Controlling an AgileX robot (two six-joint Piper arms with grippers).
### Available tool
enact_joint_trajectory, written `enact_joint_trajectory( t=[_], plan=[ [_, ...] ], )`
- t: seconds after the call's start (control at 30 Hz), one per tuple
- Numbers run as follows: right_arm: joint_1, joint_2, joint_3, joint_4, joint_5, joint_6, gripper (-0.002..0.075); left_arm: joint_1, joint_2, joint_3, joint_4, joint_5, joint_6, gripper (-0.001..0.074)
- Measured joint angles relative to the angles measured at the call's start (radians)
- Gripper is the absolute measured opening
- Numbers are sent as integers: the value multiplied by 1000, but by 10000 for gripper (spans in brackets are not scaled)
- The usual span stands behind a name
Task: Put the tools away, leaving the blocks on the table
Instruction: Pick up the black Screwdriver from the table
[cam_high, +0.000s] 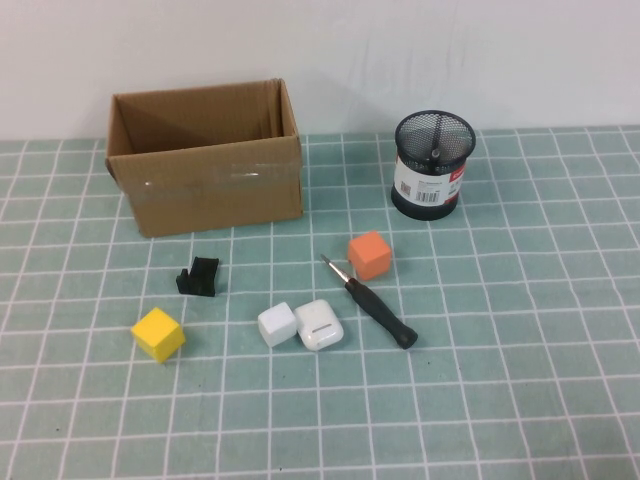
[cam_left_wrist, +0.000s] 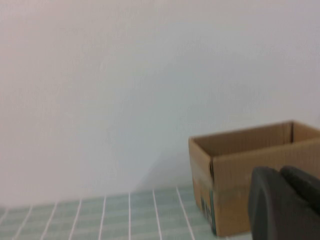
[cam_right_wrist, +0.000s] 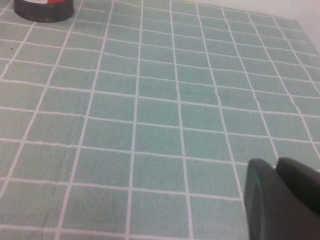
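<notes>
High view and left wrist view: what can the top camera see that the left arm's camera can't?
Only the high view shows the screwdriver, the orange block, yellow block, white block, the white case, the black bracket and the mesh cup. Only the left wrist view shows the shut left gripper, raised above the table; the right gripper, shut, appears in neither. Both show the cardboard box and the tiled table.

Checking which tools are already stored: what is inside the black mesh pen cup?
Inside the black mesh pen cup, one thin dark rod shows against the far wall. Its bottom is hidden. Both grippers, left and right, are shut.
</notes>
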Motion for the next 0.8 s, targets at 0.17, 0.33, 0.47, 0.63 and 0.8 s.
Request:
enact_joint_trajectory(
  t=[0.17, 0.33, 0.47, 0.63, 0.8],
  plan=[
    [0, 0, 0, 0, 0, 0, -7, 3, -87, 55, 0, 138, -41, 0],
    [0, 0, 0, 0, 0, 0, -7, 11, -97, 58, 0, 322, -88, 0],
    [0, 0, 0, 0, 0, 0, -7, 11, -97, 60, 2, 480, -93, 0],
    [0, 0, 0, 0, 0, 0, -7, 11, -97, 60, 2, 494, -95, 0],
    [0, 0, 0, 0, 0, 0, -7, 11, -97, 60, 2, 494, -95, 0]
  ],
)
